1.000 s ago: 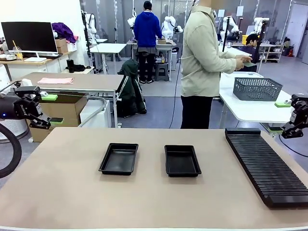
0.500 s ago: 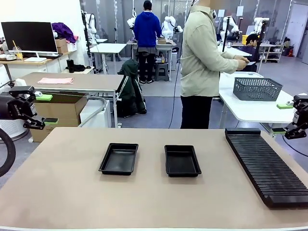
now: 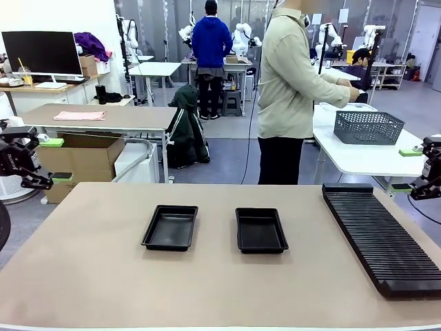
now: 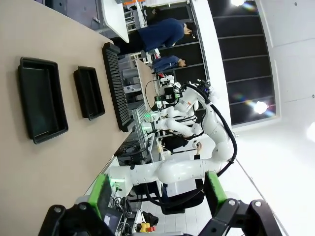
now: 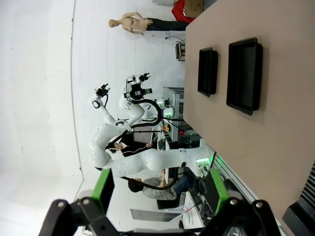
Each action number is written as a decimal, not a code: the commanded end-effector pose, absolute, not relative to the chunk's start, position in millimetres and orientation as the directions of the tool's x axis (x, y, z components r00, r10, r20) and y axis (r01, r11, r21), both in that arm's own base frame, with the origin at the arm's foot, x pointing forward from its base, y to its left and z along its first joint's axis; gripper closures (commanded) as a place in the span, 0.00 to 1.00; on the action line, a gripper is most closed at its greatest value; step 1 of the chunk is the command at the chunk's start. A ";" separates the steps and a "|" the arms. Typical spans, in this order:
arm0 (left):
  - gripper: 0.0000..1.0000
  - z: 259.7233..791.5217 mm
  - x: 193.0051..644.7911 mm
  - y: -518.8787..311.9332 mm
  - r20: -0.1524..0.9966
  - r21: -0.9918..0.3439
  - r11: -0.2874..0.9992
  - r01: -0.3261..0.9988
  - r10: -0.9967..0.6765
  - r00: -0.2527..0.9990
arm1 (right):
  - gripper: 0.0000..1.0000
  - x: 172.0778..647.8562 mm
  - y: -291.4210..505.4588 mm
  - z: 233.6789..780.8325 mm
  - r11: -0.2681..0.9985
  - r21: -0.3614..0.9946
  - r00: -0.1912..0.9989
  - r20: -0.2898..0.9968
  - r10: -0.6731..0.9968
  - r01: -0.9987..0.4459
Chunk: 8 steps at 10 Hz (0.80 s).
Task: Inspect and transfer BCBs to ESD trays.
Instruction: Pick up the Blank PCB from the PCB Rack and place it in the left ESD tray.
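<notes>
Left gripper (image 3: 56, 159): off the table's left edge, raised, fingers spread, nothing between them. Table (image 3: 220, 293): tan, flat, with wide open surface along the near edge and both sides of the trays. Left ESD tray (image 3: 170, 227): black, flat on the table left of centre, long axis running from the near edge toward the far edge. Right ESD tray (image 3: 260, 230): near it but apart, same lie. Slotted rack (image 3: 382, 234): black, long axis along the right edge. Right gripper (image 3: 406, 169): beyond the rack's far right corner, fingers spread, holding nothing. Person (image 3: 289, 83): standing past the far edge, turned toward a white side table (image 3: 358, 157) bearing a grey basket (image 3: 368, 127).
</notes>
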<state>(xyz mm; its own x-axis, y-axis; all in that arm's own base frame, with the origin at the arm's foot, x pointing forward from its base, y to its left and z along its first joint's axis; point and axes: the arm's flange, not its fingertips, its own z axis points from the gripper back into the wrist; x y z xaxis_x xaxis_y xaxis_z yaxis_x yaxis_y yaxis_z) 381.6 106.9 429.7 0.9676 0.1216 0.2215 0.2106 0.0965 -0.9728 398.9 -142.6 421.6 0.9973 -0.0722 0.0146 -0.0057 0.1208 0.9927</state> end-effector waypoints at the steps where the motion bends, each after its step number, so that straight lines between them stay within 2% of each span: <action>1: 0.00 422.7 366.4 120.6 0.206 -0.977 0.075 0.197 0.142 0.968 | 0.00 394.7 -142.8 420.5 0.147 0.989 0.997 0.007 -0.077 0.005; 8: 0.00 421.8 356.8 145.2 0.192 -0.981 0.067 0.183 0.184 0.964 | 0.00 397.5 -138.1 419.7 0.166 0.986 0.997 -0.017 -0.070 0.028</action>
